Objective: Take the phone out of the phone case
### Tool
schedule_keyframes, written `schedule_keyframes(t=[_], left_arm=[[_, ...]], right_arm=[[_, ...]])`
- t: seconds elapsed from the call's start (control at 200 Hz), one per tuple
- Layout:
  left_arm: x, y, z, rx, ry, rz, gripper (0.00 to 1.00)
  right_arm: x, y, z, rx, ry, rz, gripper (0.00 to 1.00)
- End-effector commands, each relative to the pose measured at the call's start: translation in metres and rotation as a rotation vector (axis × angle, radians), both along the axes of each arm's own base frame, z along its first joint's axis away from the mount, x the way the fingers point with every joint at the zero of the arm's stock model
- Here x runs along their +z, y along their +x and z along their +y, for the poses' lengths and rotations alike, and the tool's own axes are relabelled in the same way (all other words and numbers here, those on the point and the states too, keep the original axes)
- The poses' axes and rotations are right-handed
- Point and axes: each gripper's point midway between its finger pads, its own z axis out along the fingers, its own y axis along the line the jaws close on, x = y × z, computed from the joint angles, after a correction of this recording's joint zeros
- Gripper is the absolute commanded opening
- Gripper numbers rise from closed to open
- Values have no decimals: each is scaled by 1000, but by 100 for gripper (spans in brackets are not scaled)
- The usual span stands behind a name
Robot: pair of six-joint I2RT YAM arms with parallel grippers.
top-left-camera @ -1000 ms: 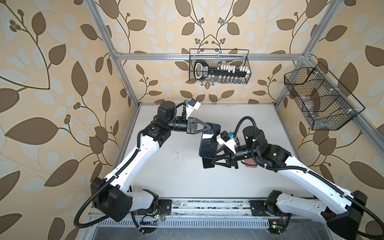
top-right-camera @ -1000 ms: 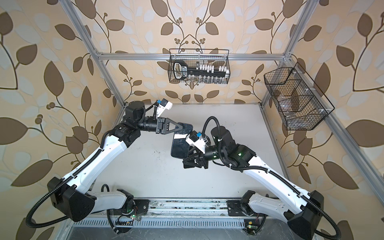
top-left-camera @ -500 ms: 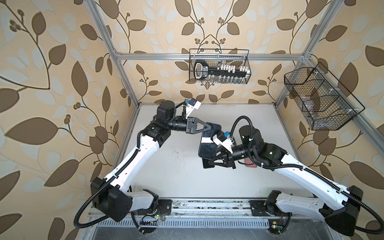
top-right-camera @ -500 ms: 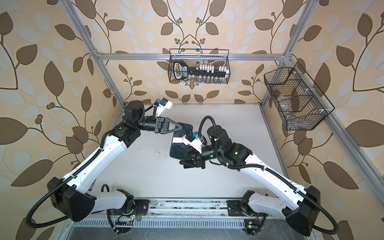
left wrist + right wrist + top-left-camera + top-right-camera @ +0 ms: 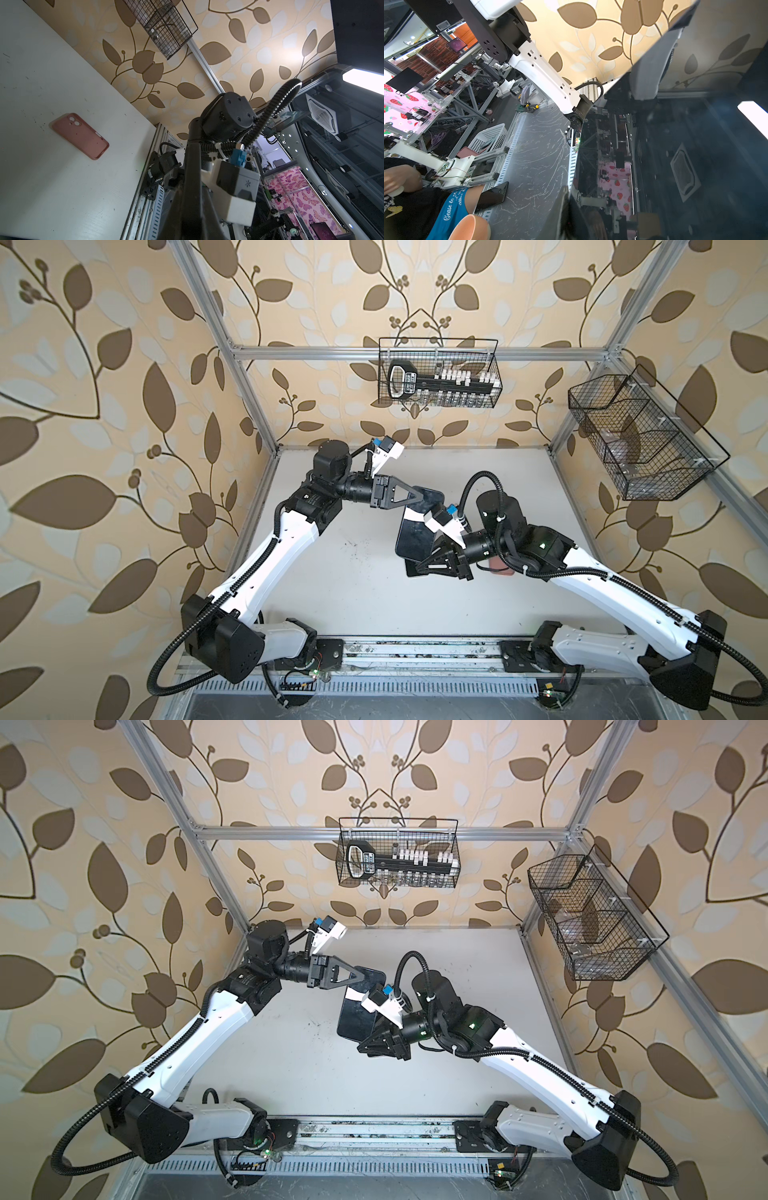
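Observation:
The black phone hangs in its dark case above the table in both top views, held at both ends. My left gripper is shut on its far end; in the left wrist view the phone runs edge-on between the jaws. My right gripper is shut on the phone's near end, and the glossy screen fills the right wrist view beside one finger. The empty pink phone case lies flat on the table, mostly hidden under my right arm in a top view.
A wire basket with a black tool hangs on the back wall and another wire basket on the right wall. The white table is bounded by aluminium frame posts. Outside the cell, a second phone lies on a bench.
My right arm has shifted left toward the phone's near end and its jaws have narrowed onto it. The left arm and its grip have stayed still.

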Motion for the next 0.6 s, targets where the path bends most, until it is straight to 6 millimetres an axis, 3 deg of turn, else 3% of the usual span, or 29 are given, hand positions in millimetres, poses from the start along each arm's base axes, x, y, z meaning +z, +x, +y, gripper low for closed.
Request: schedule_keyframes(t=[0.0,0.595], left_arm=[[2,10,-6,25,-3,-35,0],[-1,-1,-4,-33,-5,-51,0]], right_arm=[[45,-12,7,91,123,-131,21],[52,2,2,77,158,-113,26]])
